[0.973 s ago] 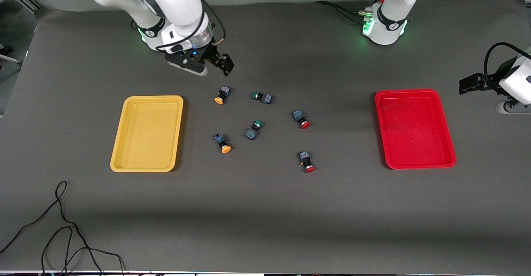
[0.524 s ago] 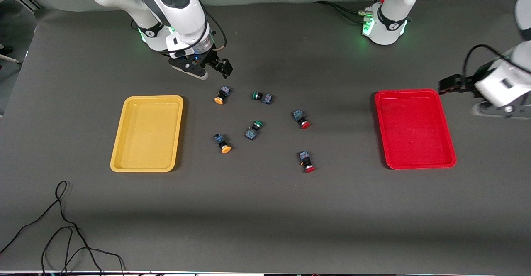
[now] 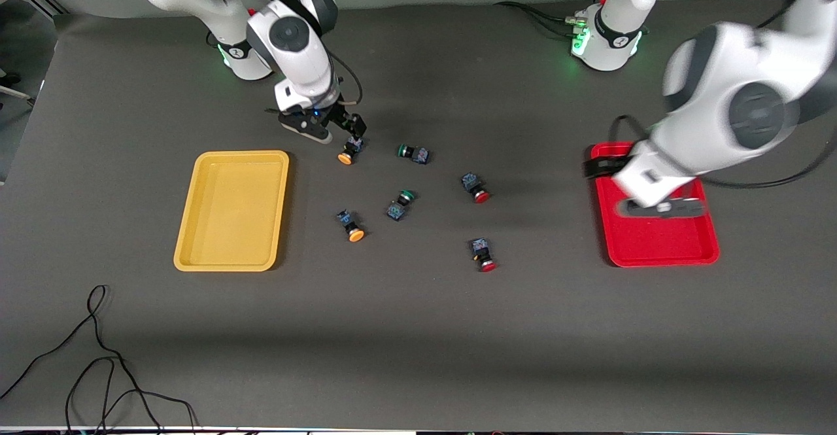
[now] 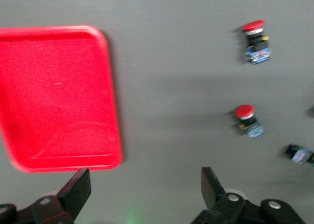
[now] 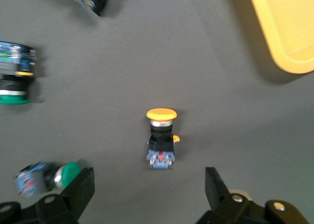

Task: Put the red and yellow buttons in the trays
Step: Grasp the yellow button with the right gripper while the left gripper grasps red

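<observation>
Over the small orange-yellow-capped push-button switch on the tabletop beside the shallow yellow plastic tray, right gripper is hovering, jaws open; centre on its body. Left gripper is hanging open-jawed by the red plastic tray.

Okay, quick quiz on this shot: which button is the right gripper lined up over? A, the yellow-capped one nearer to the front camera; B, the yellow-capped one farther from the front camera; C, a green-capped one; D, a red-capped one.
B: the right gripper hangs open over the yellow-capped button that lies farther from the front camera, and the right wrist view shows that button centred between its fingers.
</observation>
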Robot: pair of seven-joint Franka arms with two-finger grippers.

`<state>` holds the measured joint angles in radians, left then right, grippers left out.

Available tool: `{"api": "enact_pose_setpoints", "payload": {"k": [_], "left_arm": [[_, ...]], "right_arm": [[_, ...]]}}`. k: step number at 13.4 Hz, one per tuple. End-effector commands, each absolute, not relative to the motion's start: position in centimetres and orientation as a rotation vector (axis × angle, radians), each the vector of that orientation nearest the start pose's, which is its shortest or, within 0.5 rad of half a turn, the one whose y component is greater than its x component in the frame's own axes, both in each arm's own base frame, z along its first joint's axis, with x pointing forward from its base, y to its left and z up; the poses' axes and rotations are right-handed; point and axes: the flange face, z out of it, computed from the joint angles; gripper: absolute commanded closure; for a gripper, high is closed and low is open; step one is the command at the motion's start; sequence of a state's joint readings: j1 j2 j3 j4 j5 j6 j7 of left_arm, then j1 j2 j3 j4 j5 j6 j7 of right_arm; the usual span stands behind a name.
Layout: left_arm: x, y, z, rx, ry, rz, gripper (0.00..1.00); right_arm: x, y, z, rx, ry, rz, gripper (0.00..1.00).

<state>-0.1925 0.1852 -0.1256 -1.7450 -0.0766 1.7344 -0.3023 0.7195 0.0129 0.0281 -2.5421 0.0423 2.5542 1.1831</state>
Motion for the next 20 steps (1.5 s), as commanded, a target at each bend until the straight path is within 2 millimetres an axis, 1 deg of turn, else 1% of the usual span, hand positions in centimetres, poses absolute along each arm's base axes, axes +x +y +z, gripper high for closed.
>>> {"api": "enact_pose_setpoints", "payload": {"k": [1,2,3,5,7,8,9,10,11,12,13,14,15,17,18,19,20], "left_arm": [[57.2,-22.0,41.4,-3.206,-0.052,0.369,0.00],[57.3,-23.0,40.0,-3.207,-0.092,0.374,0.00],[57.3,-24.1,38.3,-3.194,-0.166,0.394,0.00],[56.4,-27.5,34.7,-3.152,-0.269,0.430,0.00],[55.5,-29.8,31.2,-3.118,-0.373,0.454,0.00],[55.0,-31.4,29.3,-3.100,-0.446,0.453,0.00],[54.2,-32.9,27.1,-3.074,-0.500,0.460,0.00],[53.2,-34.4,25.3,-3.061,-0.543,0.453,0.01],[52.2,-35.4,23.9,-3.052,-0.581,0.443,0.01],[51.2,-36.1,22.7,-3.044,-0.581,0.441,0.01],[50.6,-36.5,21.5,-3.038,-0.575,0.450,0.01],[50.4,-36.5,20.5,-3.039,-0.590,0.452,0.02],[50.3,-36.5,19.4,-3.037,-0.610,0.455,0.03],[49.6,-37.3,18.4,-3.038,-0.636,0.451,0.06],[49.5,-37.5,18.1,-3.040,-0.634,0.452,0.09],[49.6,-37.5,18.1,-3.048,-0.643,0.438,0.19],[49.6,-37.6,18.1,-3.049,-0.646,0.439,0.30]], "right_arm": [[33.8,31.6,21.5,-3.034,0.770,0.035,0.00],[33.7,31.5,20.5,-3.041,0.772,0.043,0.00],[33.7,31.4,19.7,-3.048,0.777,0.050,0.00],[33.7,31.4,18.6,-3.053,0.779,0.055,0.00],[33.7,31.4,18.1,-3.059,0.781,0.062,0.00],[33.8,31.6,17.9,-3.061,0.777,0.064,0.01],[33.9,31.7,17.7,-3.064,0.775,0.067,0.18],[34.0,31.7,17.5,-3.067,0.773,0.070,0.37],[34.0,31.8,17.5,-3.068,0.764,0.068,0.50],[34.0,31.8,17.4,-3.072,0.755,0.069,0.63],[34.0,31.8,17.4,-3.072,0.757,0.071,0.75],[34.1,31.9,17.5,-3.072,0.752,0.069,0.81],[34.1,31.9,17.9,-3.073,0.750,0.070,0.81],[34.7,32.3,19.6,-3.063,0.748,0.062,0.81],[35.1,32.7,21.3,-3.076,0.749,0.079,0.81],[35.6,33.2,23.7,-3.087,0.750,0.099,0.81],[36.4,33.8,26.8,-3.104,0.749,0.125,0.81]]}}
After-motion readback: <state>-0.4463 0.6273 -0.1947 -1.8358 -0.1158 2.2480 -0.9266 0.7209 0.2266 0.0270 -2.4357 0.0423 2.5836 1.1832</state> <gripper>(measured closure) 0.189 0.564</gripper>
